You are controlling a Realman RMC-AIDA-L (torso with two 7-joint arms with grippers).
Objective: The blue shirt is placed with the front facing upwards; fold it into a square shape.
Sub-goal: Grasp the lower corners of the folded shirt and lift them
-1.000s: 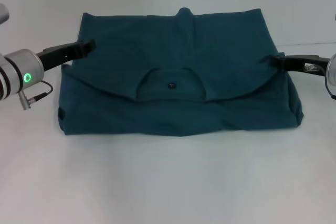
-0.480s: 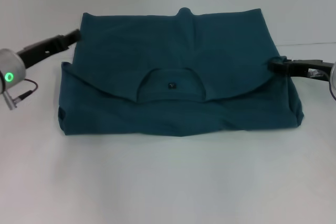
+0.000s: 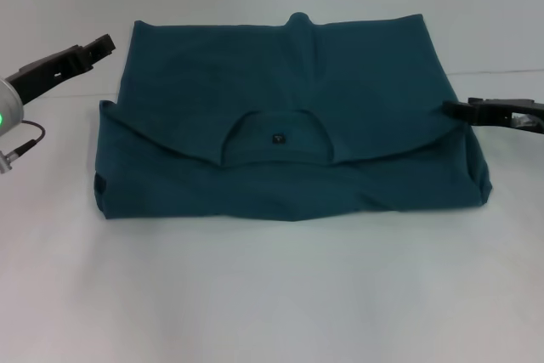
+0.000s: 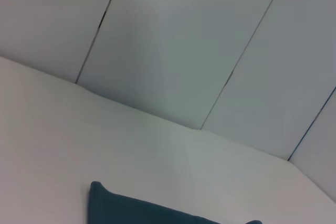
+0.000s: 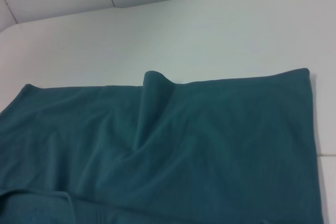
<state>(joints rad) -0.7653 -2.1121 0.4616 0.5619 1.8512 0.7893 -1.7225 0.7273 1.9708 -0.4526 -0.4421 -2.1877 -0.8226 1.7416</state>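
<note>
The blue shirt (image 3: 289, 125) lies on the white counter (image 3: 272, 295) in a wide folded slab, collar and neck label (image 3: 277, 138) turned toward me. A ridge (image 5: 149, 103) stands along its far edge; I judge it could skew the next fold. My right gripper (image 3: 455, 108) sits at the right edge, my left gripper (image 3: 102, 44) off the far-left corner; I cannot tell either's fingers. The left has pulled outward off the cloth since a second ago.

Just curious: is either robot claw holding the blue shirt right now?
Not the left one: in the head view the left gripper sits beside the blue shirt, off the cloth. The right gripper is at the shirt's right edge, but I cannot tell its fingers, so I can't say whether it holds the cloth.
</note>
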